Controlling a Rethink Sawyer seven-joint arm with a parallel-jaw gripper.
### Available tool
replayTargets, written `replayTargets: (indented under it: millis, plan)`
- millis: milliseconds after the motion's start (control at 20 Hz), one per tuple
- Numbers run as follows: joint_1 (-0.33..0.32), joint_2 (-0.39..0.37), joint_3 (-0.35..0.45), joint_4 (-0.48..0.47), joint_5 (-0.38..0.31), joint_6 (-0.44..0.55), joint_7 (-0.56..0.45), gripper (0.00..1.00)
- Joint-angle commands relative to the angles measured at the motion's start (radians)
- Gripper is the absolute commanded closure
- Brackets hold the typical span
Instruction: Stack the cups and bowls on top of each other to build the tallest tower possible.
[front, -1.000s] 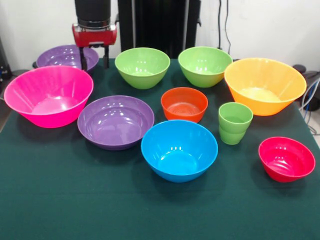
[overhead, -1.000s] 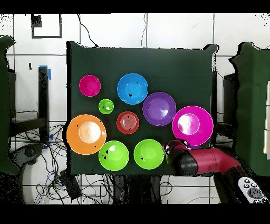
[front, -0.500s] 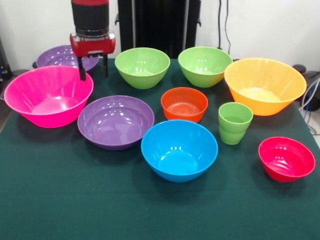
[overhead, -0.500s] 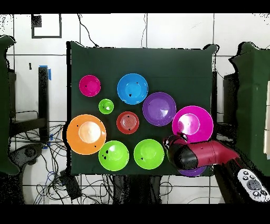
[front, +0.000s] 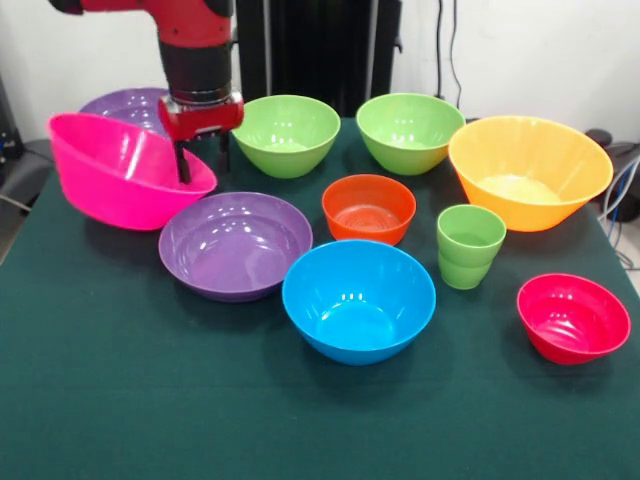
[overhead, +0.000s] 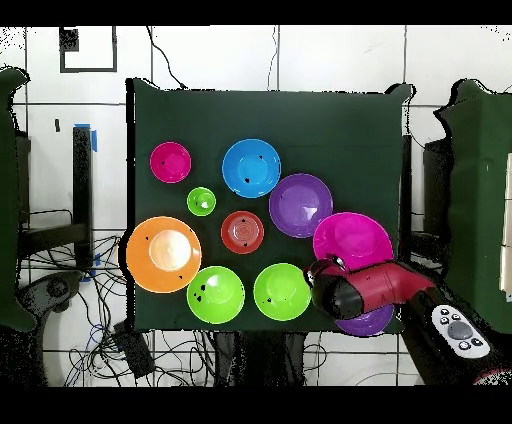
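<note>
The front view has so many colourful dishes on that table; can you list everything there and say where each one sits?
Large hot-pink plastic bowl: one, far left, tilted, gripped at its rim.
Shallow purple plastic bowls: two, one beside the pink bowl, one behind it.
Lime-green plastic bowls: two, back row, one beside the arm, one next to the yellow-orange bowl.
Large yellow-orange plastic bowl: one, far right.
Small orange plastic bowl: one, centre.
Blue plastic bowl: one, front centre.
Lime-green plastic cups: nested stack, right of centre.
Small red-pink plastic bowl: one, front right.
Dark green table: one.
Red and black robot arm: one, its gripper straddling the pink bowl's rim.
</note>
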Motion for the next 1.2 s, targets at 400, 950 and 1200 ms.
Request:
replayTargets:
  millis: [400,950,1200]
  plan:
    - [0.076,0.13,-0.065,-0.142,-0.153,-0.089,0.016,0.0]
    - [0.005,-0.121,0.032,-0.017,-0.016,0.041,-0.132,0.0]
    - [-0.08,-0.28,0.124,0.077,0.116,0.153,-0.272,0.0]
